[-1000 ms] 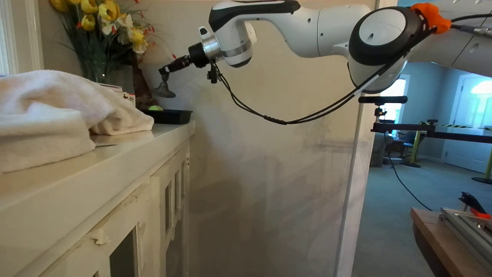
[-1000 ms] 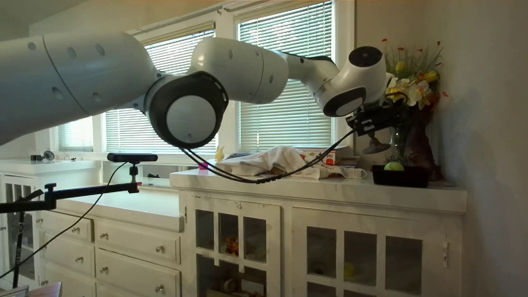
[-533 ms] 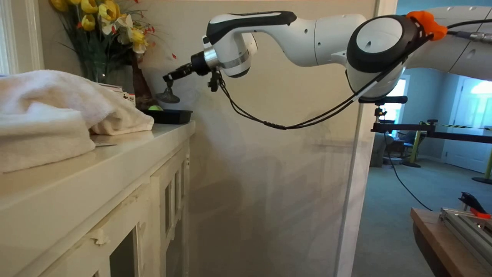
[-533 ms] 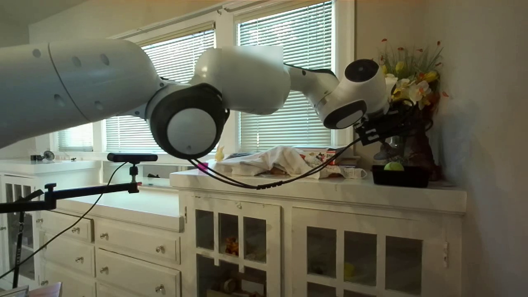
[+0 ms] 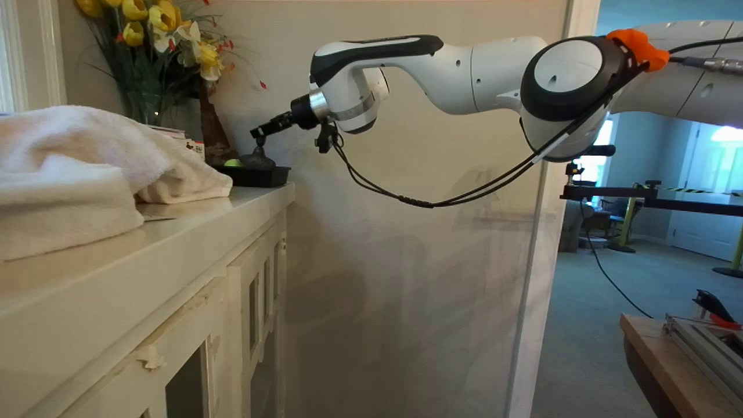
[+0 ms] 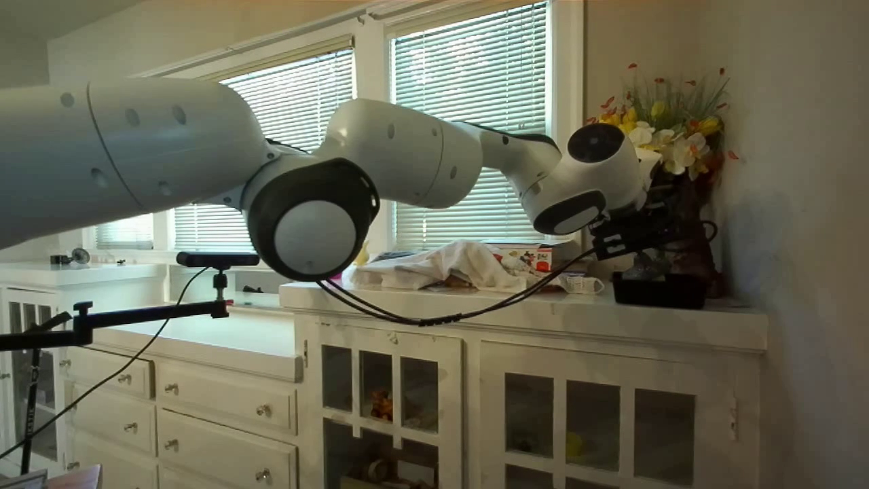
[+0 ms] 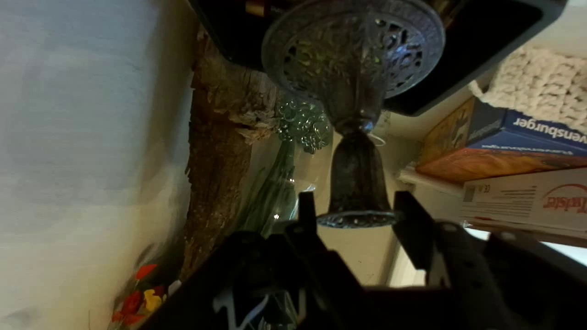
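Dark grey metal candlestick [image 7: 358, 123], to judge by its shape, is held at its narrow end by the black two-fingered gripper [image 7: 355, 204], whose fingertips press either side of the rim. Its broad base sits low in or just over the shallow black rectangular tray [image 5: 273, 177] at the far end of the white painted counter [image 5: 249, 215]. The grip looks done and the candlestick is at the tray; letting go is not yet done. Whether the base touches the tray's floor cannot be told, as the tray's rim hides its underside in both exterior views.

The candlestick has a round base pierced with openwork, a pinched waist and a small bell-shaped cup with a dull sheen. The tray looks like smooth plastic; left of the candlestick in an exterior view, the rounded top of a yellow-green ball [image 5: 234, 163] shows over its rim. Beyond stand a clear glass vase [image 5: 145, 107] of yellow flowers [image 5: 165, 16] and a rough brown trunk of bark-covered wood [image 7: 218, 137]. On the near left lies a soft, rumpled white towel [image 5: 98, 145], and the wrist view adds a cream chunky-knit cloth [image 7: 541, 82] beside a blue cardboard box [image 7: 543, 126]
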Robot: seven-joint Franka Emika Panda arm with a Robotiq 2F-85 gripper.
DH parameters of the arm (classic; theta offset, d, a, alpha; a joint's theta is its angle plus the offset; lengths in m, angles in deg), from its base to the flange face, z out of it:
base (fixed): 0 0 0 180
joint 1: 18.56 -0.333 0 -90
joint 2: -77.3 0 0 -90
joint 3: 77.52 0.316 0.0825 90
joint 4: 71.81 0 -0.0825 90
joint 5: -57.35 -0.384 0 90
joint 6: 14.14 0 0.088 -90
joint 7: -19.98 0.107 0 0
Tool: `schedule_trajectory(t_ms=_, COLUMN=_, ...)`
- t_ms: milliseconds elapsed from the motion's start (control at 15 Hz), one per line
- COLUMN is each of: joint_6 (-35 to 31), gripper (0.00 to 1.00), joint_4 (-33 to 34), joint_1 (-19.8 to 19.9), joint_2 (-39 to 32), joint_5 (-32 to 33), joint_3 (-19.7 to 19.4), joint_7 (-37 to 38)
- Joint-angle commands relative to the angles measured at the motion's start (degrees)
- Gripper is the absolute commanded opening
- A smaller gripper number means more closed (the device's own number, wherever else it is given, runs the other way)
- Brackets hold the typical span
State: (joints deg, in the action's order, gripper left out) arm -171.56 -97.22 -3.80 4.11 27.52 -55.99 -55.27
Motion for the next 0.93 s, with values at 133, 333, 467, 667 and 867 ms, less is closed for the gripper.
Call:
schedule_trajectory(t_ms=133, joint_6=-1.44, gripper=0.21, joint_4=0.0, joint_1=0.18, joint_2=-0.43, joint_5=3.4, joint_3=1.33, joint_7=4.3)
schedule_trajectory(t_ms=333, joint_6=-0.85, gripper=0.71, joint_4=0.0, joint_1=0.23, joint_2=-0.4, joint_5=3.7, joint_3=1.35, joint_7=5.59)
schedule_trajectory(t_ms=467, joint_6=-0.75, gripper=0.79, joint_4=0.02, joint_1=0.24, joint_2=-0.33, joint_5=3.89, joint_3=1.28, joint_7=6.19)
schedule_trajectory(t_ms=667, joint_6=-0.93, gripper=0.99, joint_4=0.08, joint_1=0.29, joint_2=0.2, joint_5=4.24, joint_3=1.5, joint_7=5.77)
schedule_trajectory(t_ms=867, joint_6=-0.28, gripper=1.0, joint_4=0.2, joint_1=0.53, joint_2=2.12, joint_5=4.58, joint_3=2.94, joint_7=2.55)
